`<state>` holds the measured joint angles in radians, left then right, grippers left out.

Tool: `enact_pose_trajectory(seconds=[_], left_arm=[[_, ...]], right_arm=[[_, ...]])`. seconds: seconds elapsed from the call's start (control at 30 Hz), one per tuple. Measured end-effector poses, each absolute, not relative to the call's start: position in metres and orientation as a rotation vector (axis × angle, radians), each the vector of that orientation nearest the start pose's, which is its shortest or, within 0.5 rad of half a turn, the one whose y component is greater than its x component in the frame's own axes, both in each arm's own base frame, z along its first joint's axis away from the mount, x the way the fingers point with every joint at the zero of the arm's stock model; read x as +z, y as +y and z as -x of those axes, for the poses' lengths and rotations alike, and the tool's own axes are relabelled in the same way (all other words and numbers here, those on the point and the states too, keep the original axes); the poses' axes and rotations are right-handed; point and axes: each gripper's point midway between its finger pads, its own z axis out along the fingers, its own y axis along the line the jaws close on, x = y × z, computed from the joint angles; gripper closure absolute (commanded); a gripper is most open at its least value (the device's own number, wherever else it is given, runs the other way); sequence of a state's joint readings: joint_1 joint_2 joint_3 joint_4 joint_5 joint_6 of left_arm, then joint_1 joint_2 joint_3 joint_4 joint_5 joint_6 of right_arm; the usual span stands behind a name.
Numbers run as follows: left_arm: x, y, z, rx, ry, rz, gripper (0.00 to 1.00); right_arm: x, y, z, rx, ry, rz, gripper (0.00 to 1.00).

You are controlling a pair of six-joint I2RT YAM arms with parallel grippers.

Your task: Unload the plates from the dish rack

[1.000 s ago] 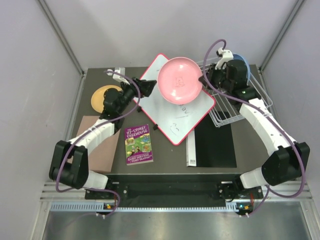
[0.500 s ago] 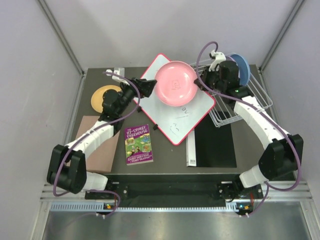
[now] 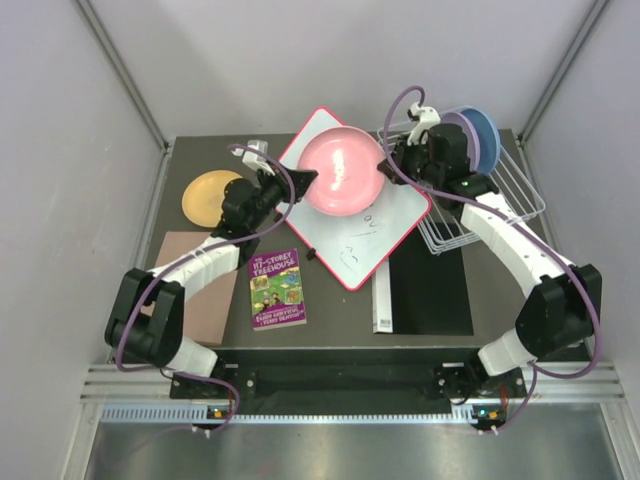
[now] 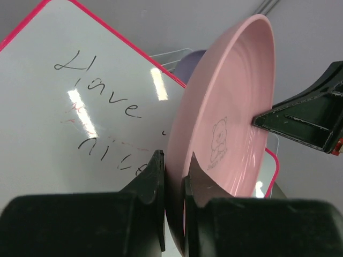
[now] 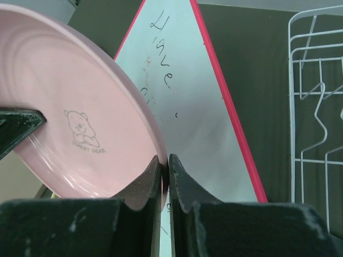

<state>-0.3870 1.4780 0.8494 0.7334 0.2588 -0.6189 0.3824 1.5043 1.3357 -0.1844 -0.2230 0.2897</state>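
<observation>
A pink plate (image 3: 340,172) with a small bear print hangs tilted above the whiteboard (image 3: 350,245), held from both sides. My left gripper (image 3: 308,181) is shut on its left rim, and the two black fingers (image 4: 155,176) pinch the pink plate's (image 4: 230,107) edge. My right gripper (image 3: 388,160) is shut on the opposite rim of the pink plate (image 5: 80,107). A lilac plate (image 3: 466,128) and a light blue plate (image 3: 488,138) stand upright in the white wire dish rack (image 3: 500,200) at the back right. An orange-yellow plate (image 3: 210,195) lies flat on the table at the left.
The red-rimmed whiteboard (image 5: 198,107) lies at an angle mid-table, its right corner next to the dish rack (image 5: 316,107). A purple book (image 3: 277,288), a brown board (image 3: 205,295), a black mat (image 3: 430,285) and a white strip (image 3: 382,300) lie nearer the front.
The right arm carried the pink plate leftward, away from the rack. The left gripper reached the plate's left rim and shut on it.
</observation>
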Motion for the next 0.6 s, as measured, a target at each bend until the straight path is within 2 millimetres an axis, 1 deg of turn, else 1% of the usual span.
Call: enact_pose_trajectory(seconds=[0.03, 0.07, 0.1, 0.13, 0.17, 0.23, 0.27, 0.3, 0.33, 0.37, 0.4, 0.47, 0.53, 0.6], left_arm=[[0.272, -0.239, -0.409, -0.994, 1.551, -0.038, 1.00], [0.272, -0.239, -0.409, -0.995, 1.551, -0.038, 1.00], [0.272, -0.240, -0.409, -0.995, 1.551, -0.040, 1.00], [0.272, -0.240, -0.409, -0.993, 1.549, -0.040, 1.00], [0.272, -0.239, -0.409, -0.991, 1.550, -0.040, 1.00], [0.268, -0.237, -0.411, -0.955, 1.561, -0.043, 1.00], [0.264, -0.234, -0.413, -0.928, 1.573, -0.040, 1.00], [0.260, -0.230, -0.415, -0.900, 1.591, -0.030, 1.00], [0.254, -0.224, -0.417, -0.855, 1.613, -0.016, 1.00], [0.253, -0.220, -0.418, -0.833, 1.622, -0.011, 1.00], [0.250, -0.212, -0.420, -0.799, 1.640, 0.006, 1.00], [0.252, -0.191, -0.425, -0.738, 1.654, 0.044, 1.00], [0.259, -0.163, -0.431, -0.685, 1.642, 0.097, 1.00], [0.269, -0.123, -0.439, -0.622, 1.609, 0.173, 1.00]], right_arm=[[0.274, 0.222, -0.415, 0.662, 1.955, 0.247, 0.96], [0.274, 0.222, -0.415, 0.661, 1.952, 0.249, 0.89], [0.274, 0.222, -0.416, 0.661, 1.952, 0.249, 0.80], [0.274, 0.222, -0.416, 0.660, 1.953, 0.248, 0.53], [0.274, 0.222, -0.416, 0.661, 1.953, 0.247, 0.48], [0.275, 0.221, -0.417, 0.653, 1.948, 0.245, 0.46], [0.276, 0.219, -0.419, 0.631, 1.942, 0.246, 0.43], [0.277, 0.216, -0.419, 0.611, 1.939, 0.242, 0.35], [0.278, 0.211, -0.420, 0.586, 1.936, 0.234, 0.35], [0.280, 0.204, -0.422, 0.552, 1.930, 0.224, 0.34], [0.285, 0.197, -0.423, 0.517, 1.918, 0.214, 0.34], [0.297, 0.182, -0.423, 0.456, 1.890, 0.197, 0.32], [0.313, 0.161, -0.421, 0.390, 1.851, 0.166, 0.30], [0.332, 0.138, -0.419, 0.333, 1.803, 0.128, 0.30]])
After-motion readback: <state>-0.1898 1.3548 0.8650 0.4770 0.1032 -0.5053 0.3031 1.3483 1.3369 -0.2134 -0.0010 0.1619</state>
